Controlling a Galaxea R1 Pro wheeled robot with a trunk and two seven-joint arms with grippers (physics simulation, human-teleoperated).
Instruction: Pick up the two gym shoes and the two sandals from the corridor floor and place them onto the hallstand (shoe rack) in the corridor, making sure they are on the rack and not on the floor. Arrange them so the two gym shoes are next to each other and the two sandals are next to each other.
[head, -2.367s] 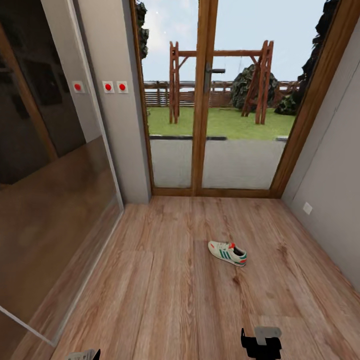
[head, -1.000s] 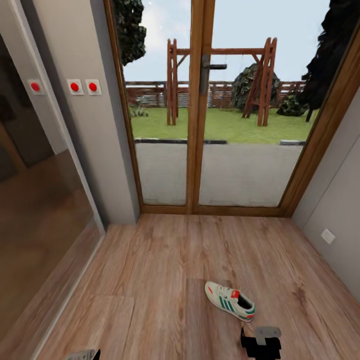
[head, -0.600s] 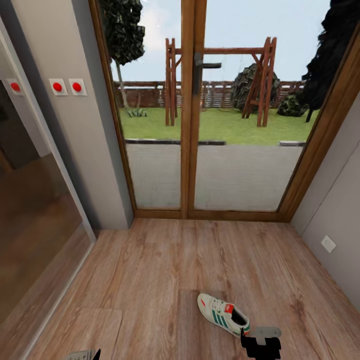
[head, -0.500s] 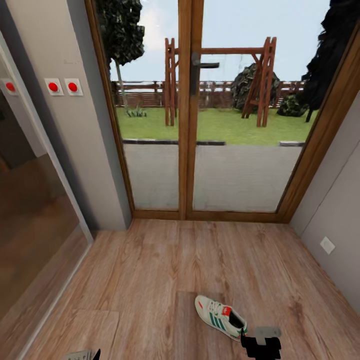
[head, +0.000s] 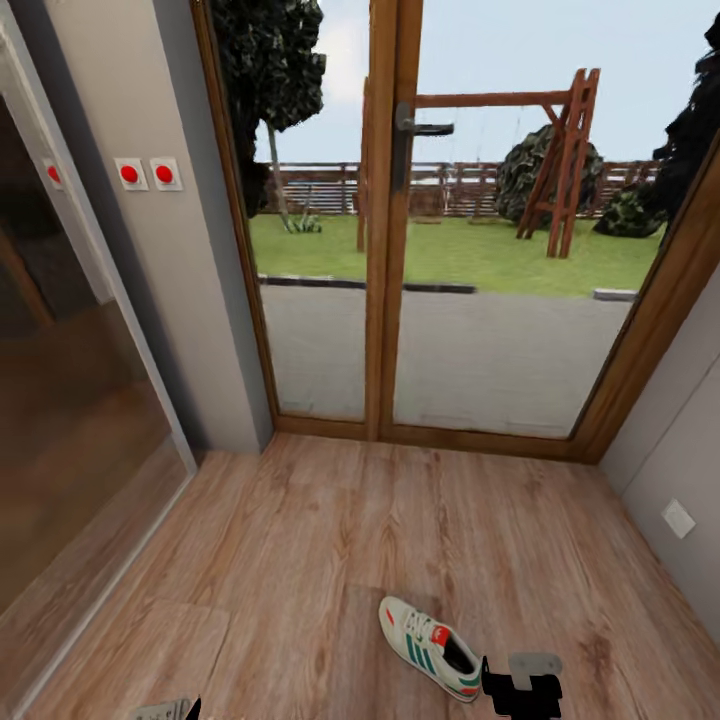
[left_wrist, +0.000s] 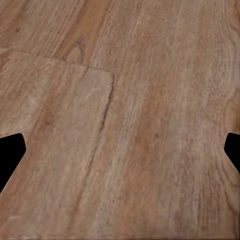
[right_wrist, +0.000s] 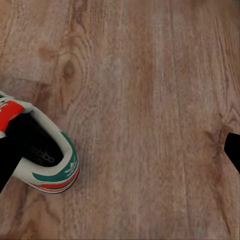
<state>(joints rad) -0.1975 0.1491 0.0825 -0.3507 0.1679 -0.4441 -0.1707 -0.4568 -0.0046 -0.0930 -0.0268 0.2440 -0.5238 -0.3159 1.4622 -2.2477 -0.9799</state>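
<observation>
One white gym shoe (head: 430, 647) with teal stripes and a red-orange tongue lies on the wood-plank corridor floor (head: 300, 560), toe toward the far left. Just right of its heel, at the head view's lower edge, is my right gripper (head: 520, 690). The right wrist view shows the shoe's heel and dark opening (right_wrist: 45, 155) beside one finger, with the right gripper (right_wrist: 120, 155) open over bare planks. My left gripper (head: 165, 711) peeks in at the lower left; in its wrist view the left gripper (left_wrist: 120, 150) is open above the floor. The other shoe, the sandals and the hallstand are out of view.
A wood-framed glass double door (head: 395, 300) closes the corridor ahead, with a garden beyond. A grey wall with red switches (head: 147, 173) and a glossy dark panel (head: 70, 400) run along the left. A grey wall with an outlet (head: 679, 518) stands on the right.
The camera has come closer to the door and turned a little. The gym shoe now sits lower in the picture, right beside my right gripper. Both grippers hold their place in the picture.
</observation>
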